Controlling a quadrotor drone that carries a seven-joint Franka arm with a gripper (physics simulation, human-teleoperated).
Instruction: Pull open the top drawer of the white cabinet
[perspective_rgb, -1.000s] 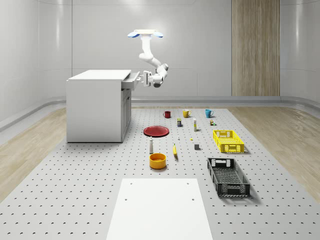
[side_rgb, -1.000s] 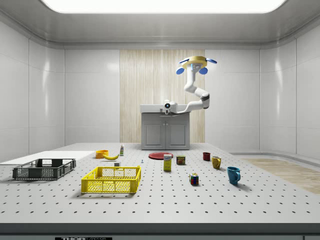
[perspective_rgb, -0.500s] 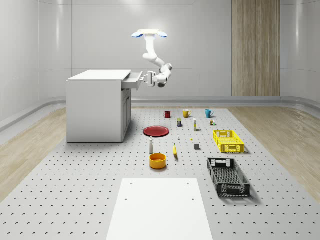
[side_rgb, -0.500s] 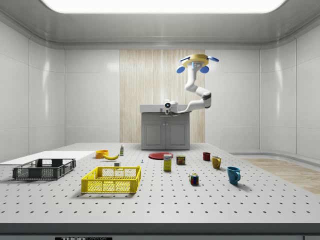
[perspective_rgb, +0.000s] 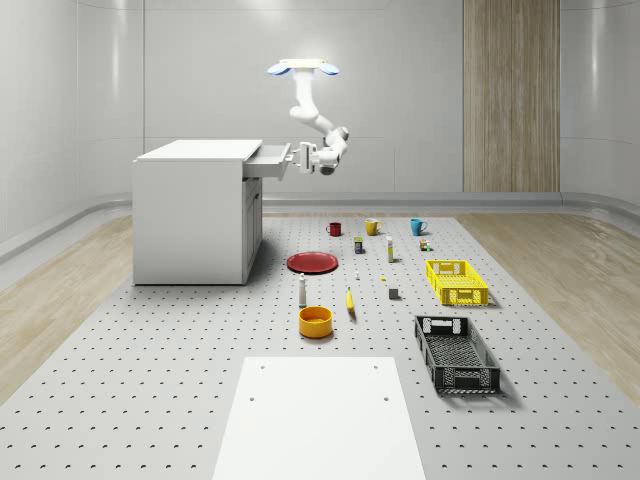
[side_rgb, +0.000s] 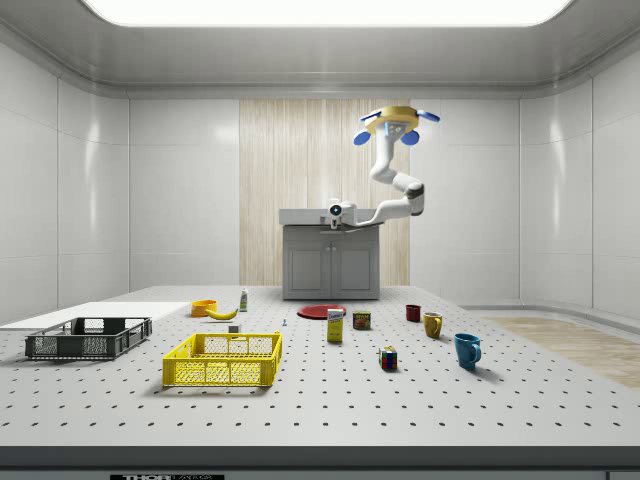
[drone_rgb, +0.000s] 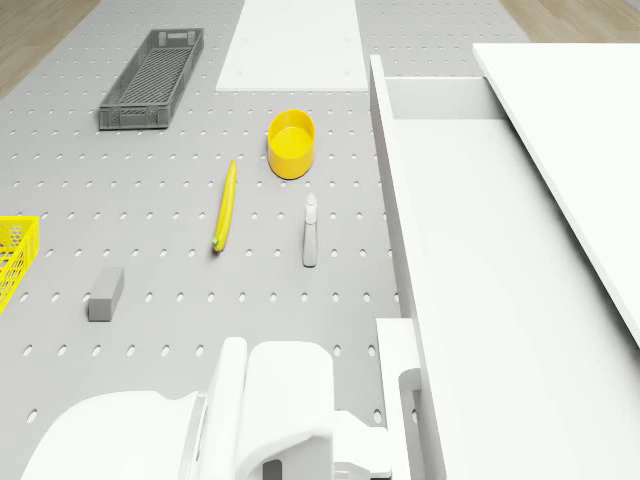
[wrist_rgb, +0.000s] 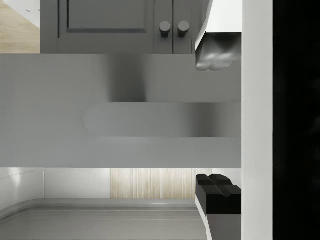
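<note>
A: From here the gripper (perspective_rgb: 297, 158) sits at the top drawer (perspective_rgb: 272, 160); finger gap too small to judge.

B: Agreed. Handle hidden behind it; small items (perspective_rgb: 424, 244) by the mugs unreadable.

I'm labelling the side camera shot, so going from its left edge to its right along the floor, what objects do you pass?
Black crate → orange bowl → yellow crate → red plate → Rubik's cube → red mug → yellow mug → blue mug.

The drone (perspective_rgb: 303, 68) has moved away from the cabinet (perspective_rgb: 195, 210), drawing the top drawer (perspective_rgb: 268, 161) farther out.
</note>
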